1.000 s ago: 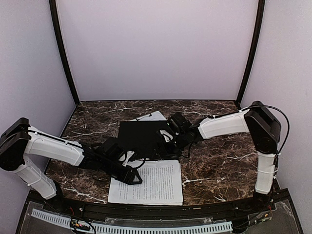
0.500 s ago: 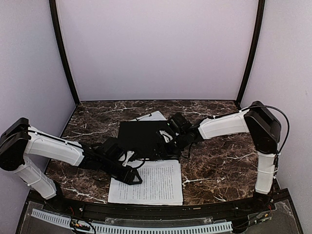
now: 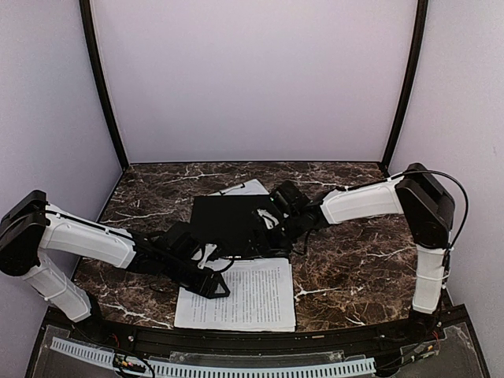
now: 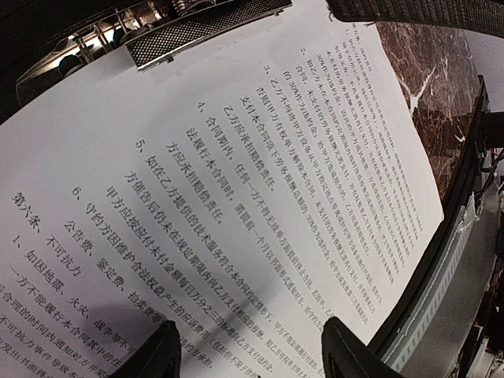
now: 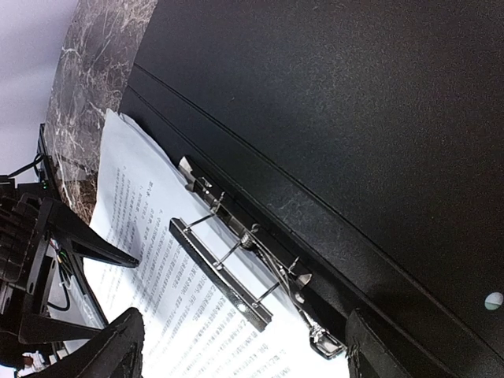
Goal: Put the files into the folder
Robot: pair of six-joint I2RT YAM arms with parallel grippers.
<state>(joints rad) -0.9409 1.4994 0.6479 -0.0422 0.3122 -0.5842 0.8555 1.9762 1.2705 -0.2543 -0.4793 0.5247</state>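
The folder (image 3: 228, 219) lies open in the middle of the table, its black inside (image 5: 354, 118) facing up. A white printed file (image 3: 246, 295) lies in front of it, top edge at the spine under a metal clamp (image 5: 244, 268). The clamp's bar (image 4: 205, 27) stands raised over the sheet. My left gripper (image 3: 214, 283) hovers open over the sheet's upper left part, with only printed paper (image 4: 260, 197) between its fingertips (image 4: 346, 354). My right gripper (image 3: 268, 228) is open above the clamp and the spine, holding nothing; its fingertips (image 5: 118, 346) straddle the clamp.
A pale sheet-like thing (image 3: 242, 187) sticks out from behind the folder's far edge. Dark marble tabletop (image 3: 354, 268) lies bare to the right and left. A black rail (image 3: 236, 339) runs along the near edge, and walls close in the back and sides.
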